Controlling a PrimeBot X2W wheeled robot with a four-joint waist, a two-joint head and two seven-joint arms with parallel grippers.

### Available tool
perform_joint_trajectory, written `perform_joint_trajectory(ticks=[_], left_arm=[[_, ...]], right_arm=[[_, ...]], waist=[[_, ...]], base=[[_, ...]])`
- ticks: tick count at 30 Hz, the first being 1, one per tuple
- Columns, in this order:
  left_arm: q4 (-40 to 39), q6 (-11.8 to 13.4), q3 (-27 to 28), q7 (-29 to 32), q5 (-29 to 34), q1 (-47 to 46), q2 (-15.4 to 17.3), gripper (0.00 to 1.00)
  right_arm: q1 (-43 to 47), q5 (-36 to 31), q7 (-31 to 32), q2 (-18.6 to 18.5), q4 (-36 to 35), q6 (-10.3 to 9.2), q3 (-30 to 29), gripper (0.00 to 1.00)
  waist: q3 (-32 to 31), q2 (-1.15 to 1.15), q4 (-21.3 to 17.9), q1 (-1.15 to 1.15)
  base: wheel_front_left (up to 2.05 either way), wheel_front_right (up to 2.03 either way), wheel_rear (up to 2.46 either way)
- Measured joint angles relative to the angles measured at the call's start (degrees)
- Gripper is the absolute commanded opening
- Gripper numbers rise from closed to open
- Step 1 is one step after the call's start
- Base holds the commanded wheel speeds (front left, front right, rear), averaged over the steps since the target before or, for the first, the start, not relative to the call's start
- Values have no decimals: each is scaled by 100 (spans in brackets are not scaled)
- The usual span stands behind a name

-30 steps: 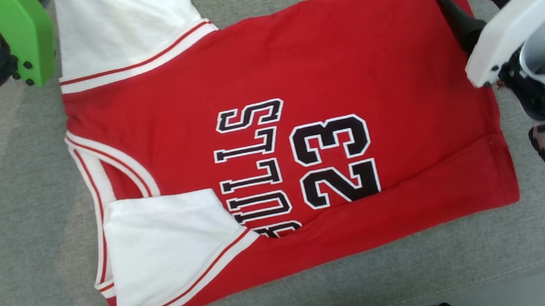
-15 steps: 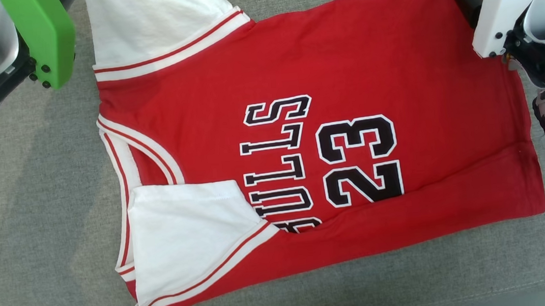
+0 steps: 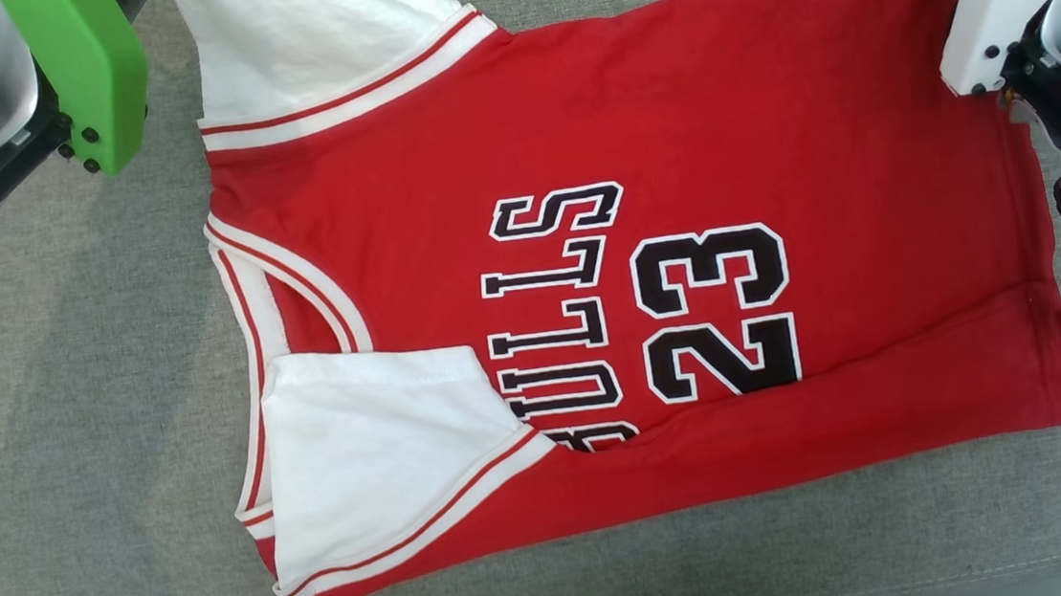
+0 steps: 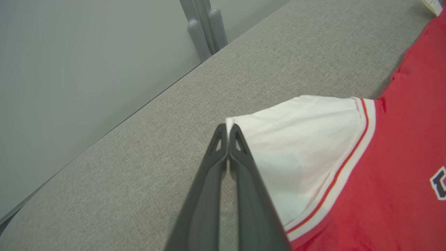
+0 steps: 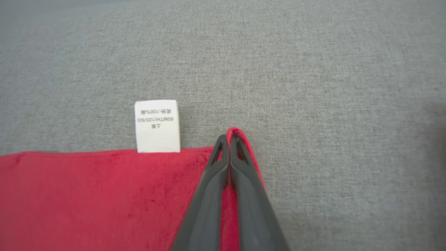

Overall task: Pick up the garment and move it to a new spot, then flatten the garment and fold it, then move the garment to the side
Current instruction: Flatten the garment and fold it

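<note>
Your right gripper (image 5: pixel 229 137), whose jaws were gaping a second ago, is now clenching the corner of the red basketball jersey with white sleeves (image 3: pixel 670 132), just beside the white care label (image 5: pixel 157 126). Your left gripper (image 4: pixel 228 130) is pinching the edge of a white sleeve (image 4: pixel 296 139), well apart from that label along the same side. You are now holding both ends of that side, so I judge a fold is becoming possible. The jersey is lying partly folded on the grey woven surface (image 3: pixel 75 472), label poking out from its edge. A grey post (image 4: pixel 204 24) is standing past the surface, well apart from the label, and is likely not obstructing you.
</note>
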Motion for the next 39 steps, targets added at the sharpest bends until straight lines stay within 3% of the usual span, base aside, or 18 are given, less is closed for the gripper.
perform_joint_trajectory(ticks=[4,10,18,24,39], left_arm=[[37,-1,-4,-165,185,-1,2,0],[482,-11,-10,-999,554,-177,-18,0],[898,-12,-9,-1852,522,-342,-278,0],[582,-12,-11,-2018,269,235,-252,0],[-482,23,-9,-2494,207,2024,205,0]], right_arm=[[-64,-25,-170,18,44,0,-175,0],[-163,386,-492,81,70,0,-594,0],[-57,983,-818,-298,-235,0,-664,0],[424,1352,-1018,-446,-443,0,-676,0],[2226,2126,-1223,-805,-987,0,-666,0]], waist=[[0,0,28,0],[-28,0,73,0],[-149,0,249,0],[-369,0,379,0],[-1088,0,746,0]], base=[[0,0,0],[0,0,0],[0,0,0],[0,0,0],[0,0,0]])
